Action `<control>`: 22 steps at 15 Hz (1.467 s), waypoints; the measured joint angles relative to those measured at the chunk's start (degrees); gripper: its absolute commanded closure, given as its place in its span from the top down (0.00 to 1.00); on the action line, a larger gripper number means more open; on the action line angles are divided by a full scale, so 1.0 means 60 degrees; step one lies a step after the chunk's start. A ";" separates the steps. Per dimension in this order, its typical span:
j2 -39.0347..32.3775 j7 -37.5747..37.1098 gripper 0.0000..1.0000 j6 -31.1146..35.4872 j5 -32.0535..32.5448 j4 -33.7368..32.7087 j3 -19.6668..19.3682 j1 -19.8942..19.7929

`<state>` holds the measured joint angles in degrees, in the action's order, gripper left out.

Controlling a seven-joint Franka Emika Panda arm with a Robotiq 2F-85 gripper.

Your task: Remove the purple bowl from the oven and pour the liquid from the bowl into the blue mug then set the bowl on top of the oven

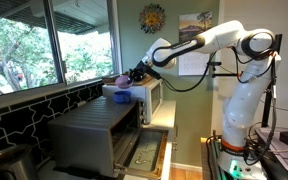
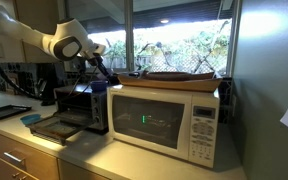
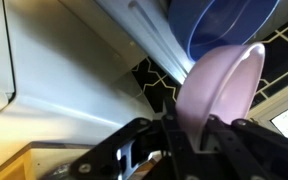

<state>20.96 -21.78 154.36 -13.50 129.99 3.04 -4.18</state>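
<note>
My gripper is shut on the rim of the purple bowl, which shows edge-on and steeply tilted in the wrist view. The blue mug is just beyond the bowl's lip. In an exterior view the gripper holds the bowl tipped right above the blue mug, which stands on top of the grey oven. The grey oven stands below with its door dropped open. It also shows in an exterior view, where the gripper is above it. No liquid is visible.
The white microwave-like oven stands beside the grey oven on the counter. The grey oven's open door juts out over the counter. Windows run behind the counter. A flat brown tray lies on the white oven.
</note>
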 measured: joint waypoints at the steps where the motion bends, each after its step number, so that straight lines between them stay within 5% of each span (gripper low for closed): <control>1: 0.0000 0.0000 0.04 0.0012 0.0068 0.0000 0.0014 -0.0004; 22: -0.0002 0.0003 0.04 0.0921 0.1433 0.0096 0.0340 -0.0227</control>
<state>20.94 -21.77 159.88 -4.90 130.57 5.08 -5.55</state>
